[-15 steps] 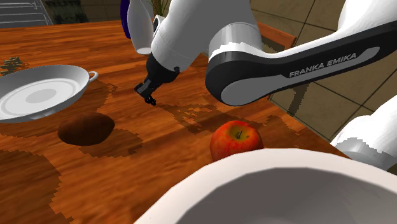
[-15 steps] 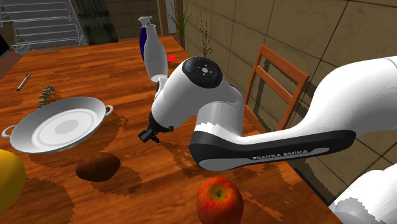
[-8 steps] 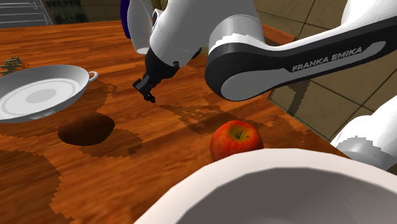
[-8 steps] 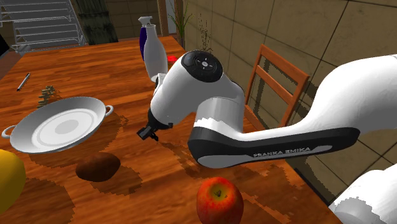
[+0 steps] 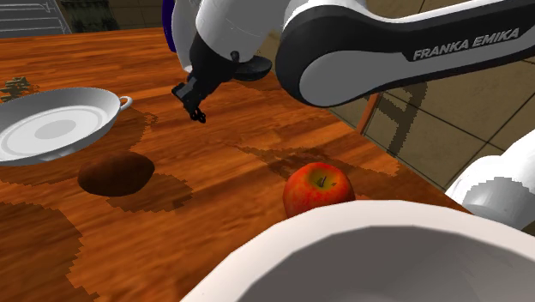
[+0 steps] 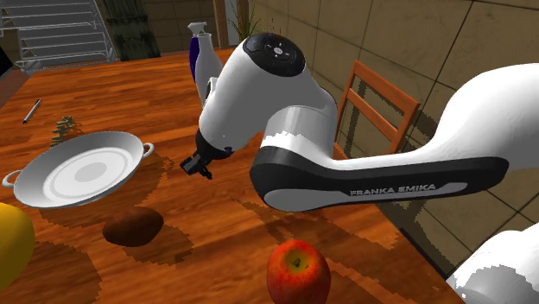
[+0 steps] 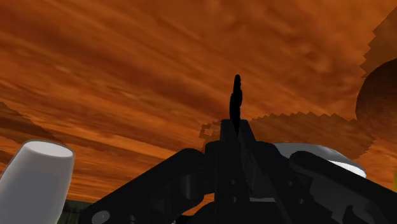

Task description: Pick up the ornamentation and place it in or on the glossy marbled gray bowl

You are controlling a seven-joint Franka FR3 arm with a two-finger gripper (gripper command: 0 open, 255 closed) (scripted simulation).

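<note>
From my console I see the arm [image 6: 363,186] stretched out low over the wooden table [image 5: 240,197]. Its lettered forearm lies almost level, and the big white wrist joint is bent so that the hand tips down and outward. The gripper [image 5: 198,114] hangs above the boards without touching them. Along the wrist view its two fingers [image 7: 236,105] are closed on a thin black object that sticks out past their tips, which I take to be the ornamentation. The shallow grey-white bowl [image 6: 82,173] with small side handles sits well apart from the fingertips, and a brown lump [image 6: 133,226] lies on the table between it and the near edge. The small green sprig lying flat on the wood is farther off again, just past that bowl's far rim, so the bowl lies roughly between it and the gripper. A red apple [image 5: 319,189] rests behind the hand, toward the stand, and a blue and white bottle [image 6: 206,69] stands upright beyond the wrist.
</note>
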